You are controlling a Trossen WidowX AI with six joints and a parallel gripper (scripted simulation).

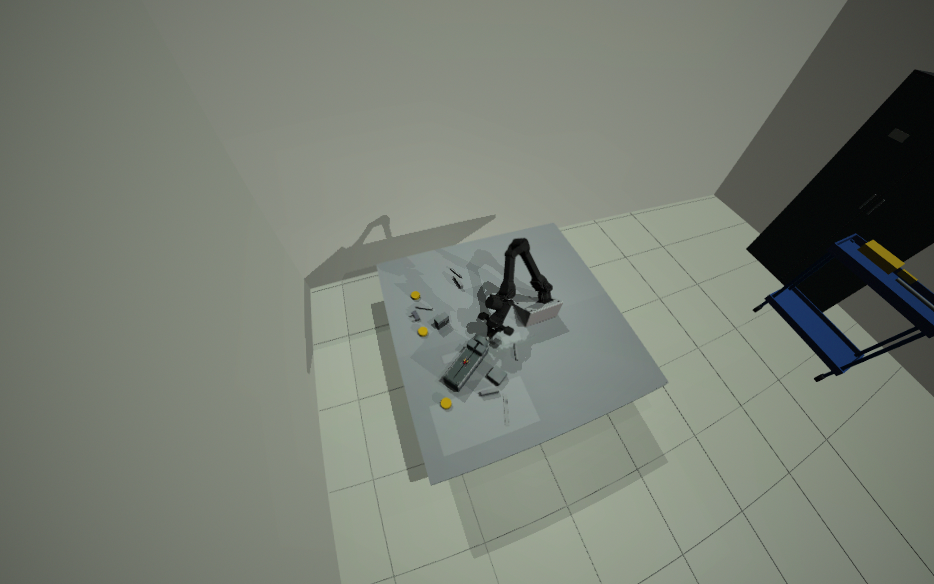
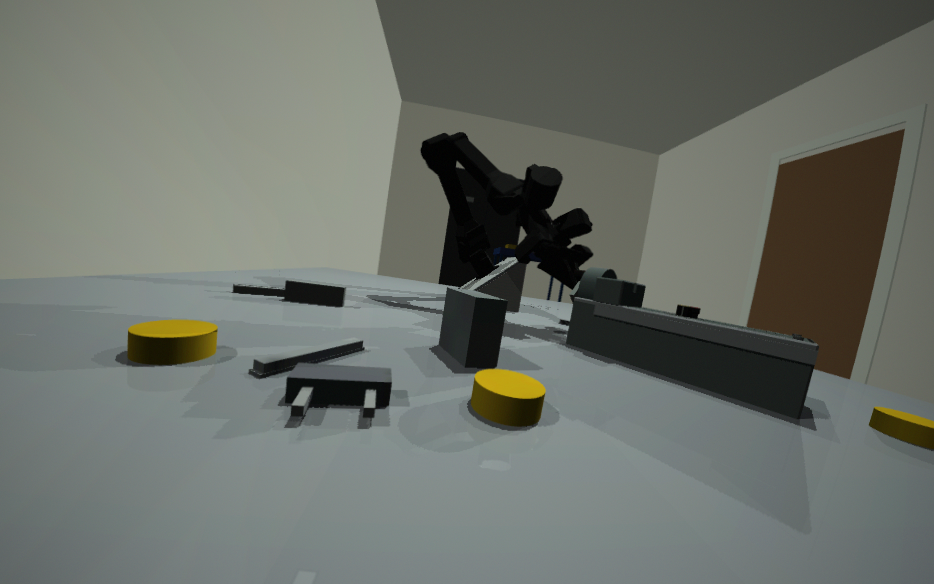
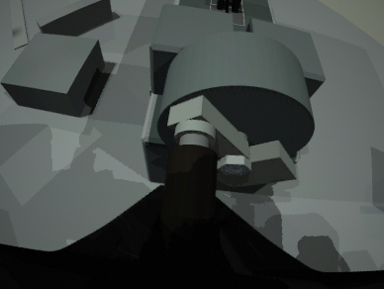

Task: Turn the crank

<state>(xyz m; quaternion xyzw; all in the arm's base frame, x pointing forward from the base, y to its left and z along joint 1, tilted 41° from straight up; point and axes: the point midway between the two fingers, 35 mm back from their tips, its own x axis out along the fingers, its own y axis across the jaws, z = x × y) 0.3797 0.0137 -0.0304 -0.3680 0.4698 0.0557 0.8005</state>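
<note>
The machine (image 1: 454,377) (image 2: 688,365) is a long grey-green box with a round drum (image 3: 238,64) at its crank end. The crank arm (image 3: 223,130) crosses the drum's face, with a hex nut at the hub and a counterweight block beyond it. The dark brown handle (image 3: 190,183) sticks out toward the wrist camera. My gripper (image 3: 182,197) is shut on the handle; its fingertips are very dark. The red pointer (image 1: 465,361) is a small spot near the middle of the machine's top in the top view. The brass zero marks are too small to make out, so their level against the pointer cannot be told.
Yellow discs (image 1: 446,403) (image 2: 508,398) lie around the machine. A grey block (image 3: 54,71) (image 1: 495,375) lies beside it. A taller grey block (image 2: 471,327), a two-pronged dark piece (image 2: 338,385) and a thin bar (image 2: 306,357) lie on the table (image 1: 592,371).
</note>
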